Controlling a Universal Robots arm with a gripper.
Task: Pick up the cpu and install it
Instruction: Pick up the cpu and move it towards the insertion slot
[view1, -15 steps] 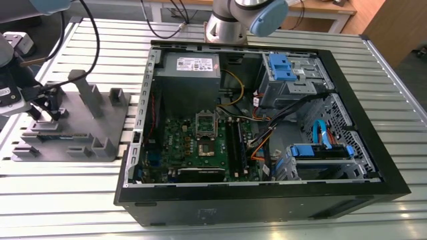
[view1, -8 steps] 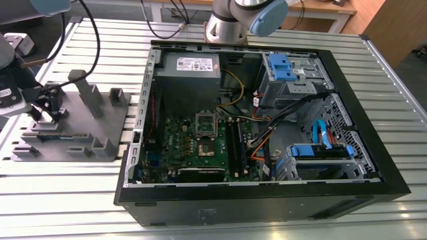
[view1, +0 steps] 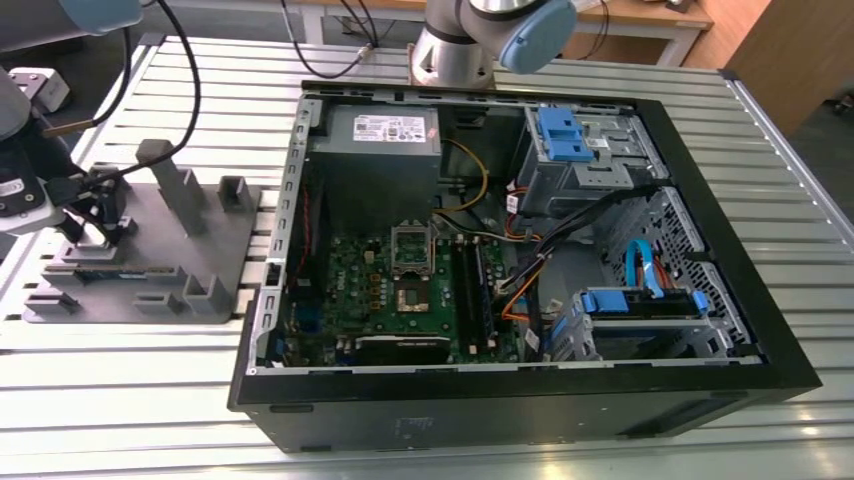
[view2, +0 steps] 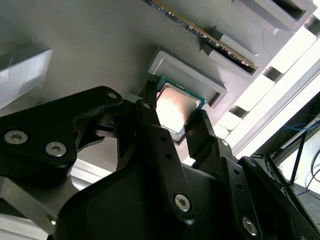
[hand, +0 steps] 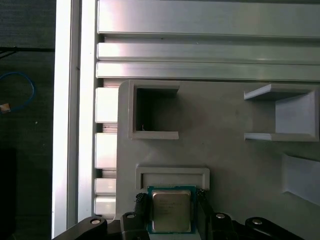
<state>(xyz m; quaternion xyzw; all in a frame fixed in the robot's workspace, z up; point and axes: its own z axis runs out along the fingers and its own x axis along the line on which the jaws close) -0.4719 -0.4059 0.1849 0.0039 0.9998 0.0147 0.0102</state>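
My pincer (view2: 174, 112) straddles the cpu (hand: 171, 212), which lies flat in its shallow seat on the grey tray (hand: 225, 140). I cannot tell whether it is clamped on the chip or standing just apart from its edges. To do this well, I want an even hold on two opposite rims, square to the chip. Then I want a straight lift that keeps it level and clears the raised lip (hand: 172, 175) just beyond it. The tray rests on the slatted bench (view1: 134, 400), at the exterior view's left. Farther right lies the open computer case (view1: 534, 405), its motherboard (view1: 354, 270) exposed.
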